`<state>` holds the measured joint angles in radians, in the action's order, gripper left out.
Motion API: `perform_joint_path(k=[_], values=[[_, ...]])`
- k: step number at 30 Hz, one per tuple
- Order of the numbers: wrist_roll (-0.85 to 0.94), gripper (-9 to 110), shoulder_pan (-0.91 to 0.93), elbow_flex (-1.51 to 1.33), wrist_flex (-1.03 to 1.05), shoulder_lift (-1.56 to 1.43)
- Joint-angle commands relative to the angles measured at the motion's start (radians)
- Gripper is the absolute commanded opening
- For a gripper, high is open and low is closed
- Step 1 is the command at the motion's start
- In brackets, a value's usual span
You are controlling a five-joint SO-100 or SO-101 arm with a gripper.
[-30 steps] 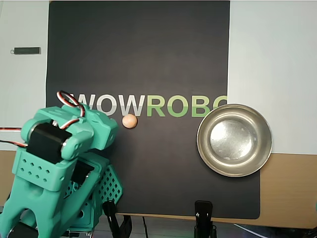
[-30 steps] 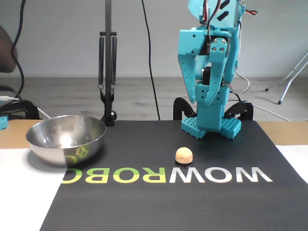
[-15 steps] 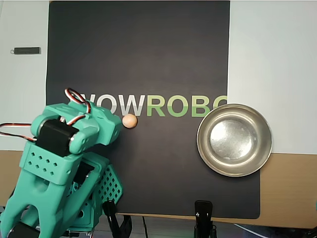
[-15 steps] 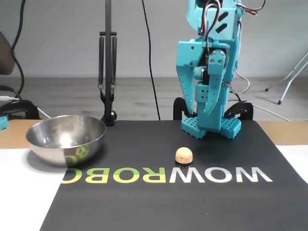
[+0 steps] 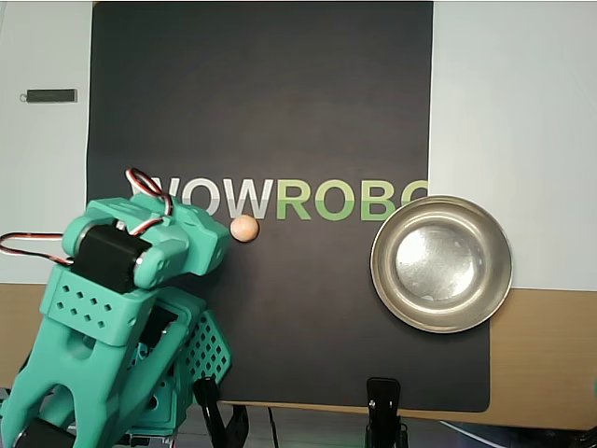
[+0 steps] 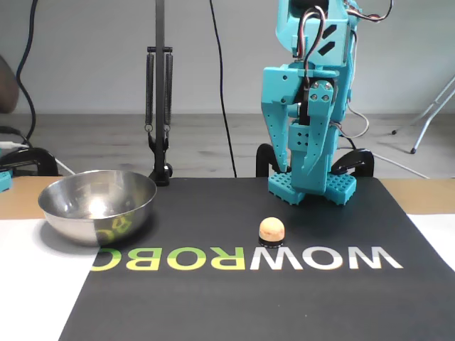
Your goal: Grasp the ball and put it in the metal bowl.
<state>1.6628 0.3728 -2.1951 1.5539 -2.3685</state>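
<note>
Nothing is done yet: the ball [image 6: 271, 229] sits on the black mat [image 5: 280, 112], far from the empty metal bowl [image 6: 97, 204]. The teal gripper [image 6: 290, 160] hangs above, fingers slightly apart, holding nothing

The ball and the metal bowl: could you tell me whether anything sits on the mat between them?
Nothing visible does. The ball lies on the black mat by the printed letters, and the stretch across to the metal bowl is bare mat in both views.
</note>
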Motion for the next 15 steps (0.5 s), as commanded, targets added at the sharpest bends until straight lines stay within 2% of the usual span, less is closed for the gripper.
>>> perform_joint_path(k=[1,15], values=[[-0.003,31,0.005,-0.012,-0.011,-0.017],[0.0,32,0.005,-0.178,-0.014,-0.195]])
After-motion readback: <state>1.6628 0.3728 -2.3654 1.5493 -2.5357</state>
